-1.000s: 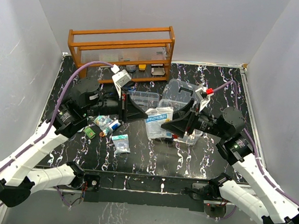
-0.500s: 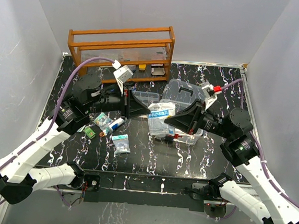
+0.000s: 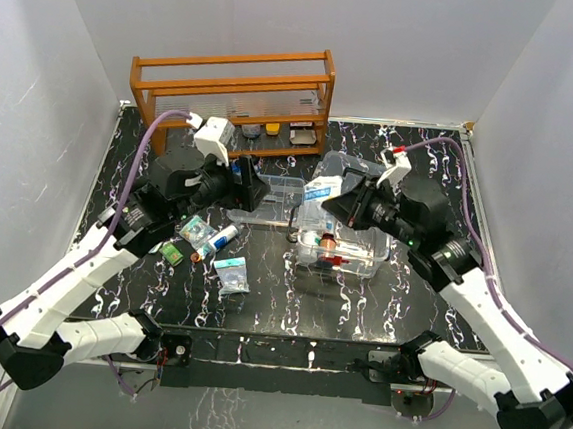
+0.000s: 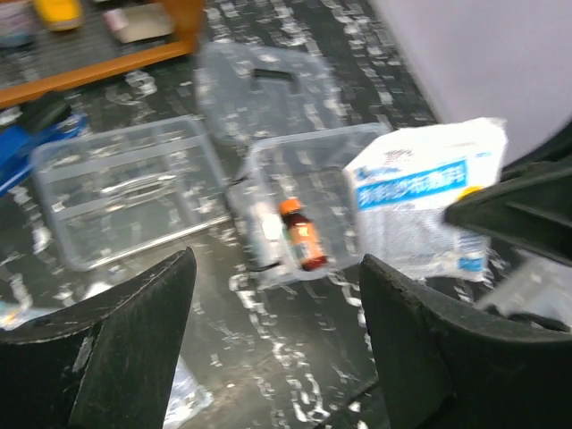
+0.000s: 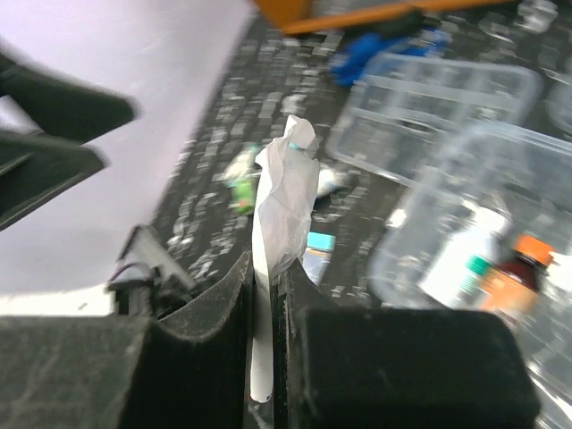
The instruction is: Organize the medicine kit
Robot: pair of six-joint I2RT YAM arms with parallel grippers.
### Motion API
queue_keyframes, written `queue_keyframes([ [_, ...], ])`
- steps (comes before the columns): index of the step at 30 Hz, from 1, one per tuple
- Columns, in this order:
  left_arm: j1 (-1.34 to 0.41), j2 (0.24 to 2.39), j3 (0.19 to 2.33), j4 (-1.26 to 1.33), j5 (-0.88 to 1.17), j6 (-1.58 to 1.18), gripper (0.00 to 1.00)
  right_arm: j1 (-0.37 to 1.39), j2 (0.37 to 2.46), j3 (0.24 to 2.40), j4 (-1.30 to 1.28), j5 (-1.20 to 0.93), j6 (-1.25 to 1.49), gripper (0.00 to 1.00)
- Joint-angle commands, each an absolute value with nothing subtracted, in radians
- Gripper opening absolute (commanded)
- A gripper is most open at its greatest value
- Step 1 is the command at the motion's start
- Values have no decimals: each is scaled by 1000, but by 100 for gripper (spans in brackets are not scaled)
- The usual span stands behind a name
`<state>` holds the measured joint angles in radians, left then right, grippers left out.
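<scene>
The right fingers point(image 5: 340, 357) are clamping shut on the white packet point(image 3: 319, 190), holding it edge-on over the back left corner of the open box point(image 3: 362, 267). The box is sitting mid-surface point(image 3: 289, 305) with two bottles point(image 4: 302, 243) lying inside (its tray point(image 3: 276, 200) and lid point(image 3: 349, 168) are lying apart, left and behind). The left fingers point(image 4: 134, 349) are hanging spread and empty over the tray, so the right arm is nearer, and the packet is likely needing to go down and slightly rightward.

table point(image 3: 288, 310): black, white-veined; rack point(image 3: 233, 74): orange; packet point(image 4: 420, 192): white, blue print; medicine kit point(image 3: 368, 262): clear
</scene>
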<state>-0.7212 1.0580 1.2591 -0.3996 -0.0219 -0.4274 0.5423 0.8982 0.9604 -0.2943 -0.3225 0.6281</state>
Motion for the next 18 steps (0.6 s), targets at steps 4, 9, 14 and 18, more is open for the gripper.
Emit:
queue_keyframes([
  [4,-716,1049,1111,-279,-396,-356,74,543,1085,1138,-677,191,586,0],
  [9,-714,1080,1056,-178,-425,-314,75,543,1228,1223,-837,324,583,0],
  [14,-713,1085,998,-109,-439,-271,75,543,1377,1331,-889,334,420,0],
  [18,-713,1042,938,-47,-419,-273,76,543,1505,1441,-980,330,382,0],
])
